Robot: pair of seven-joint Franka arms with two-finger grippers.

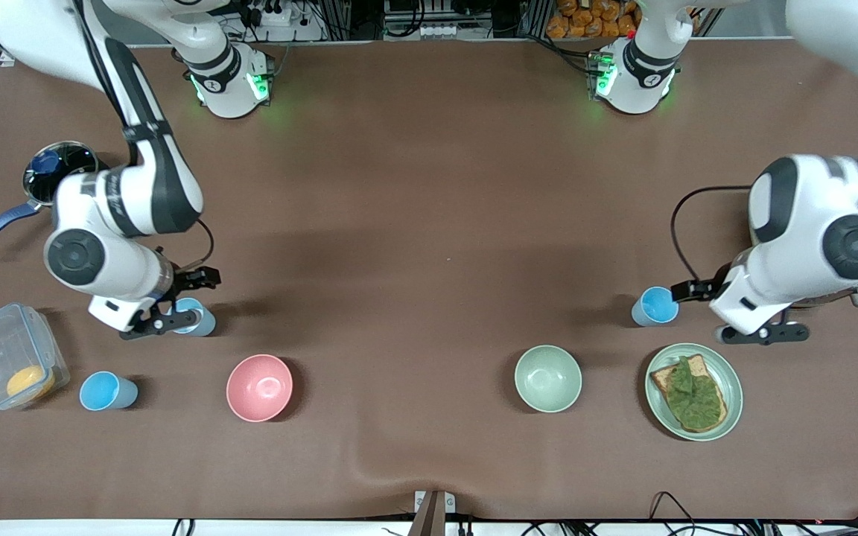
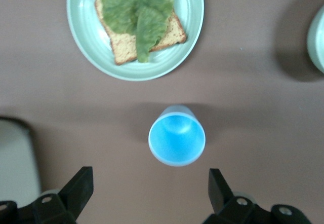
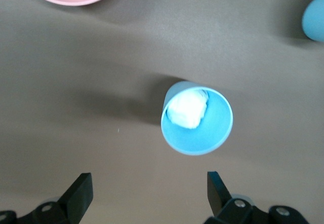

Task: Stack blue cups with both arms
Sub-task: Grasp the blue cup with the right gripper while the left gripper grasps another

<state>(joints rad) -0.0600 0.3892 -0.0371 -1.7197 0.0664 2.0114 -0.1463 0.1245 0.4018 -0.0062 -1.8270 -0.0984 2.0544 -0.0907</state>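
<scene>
On the brown tabletop, no writing shows; both claws, left claw and right claw, hang apart over blue cups.

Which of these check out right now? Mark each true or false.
1. Three small light-blue plastic cups stand on the table: one by the left tool, one by the right tool, one beside the clear plastic container. True.
2. Two cups are stacked already. False: all stand separate.
3. Both tools are open. True.
4. The left tool holds its cup. False: the cup stands free, ahead of the open fingers.
5. The round pink bowl holds bread. False: the bread lies on the pale green plate.
</scene>
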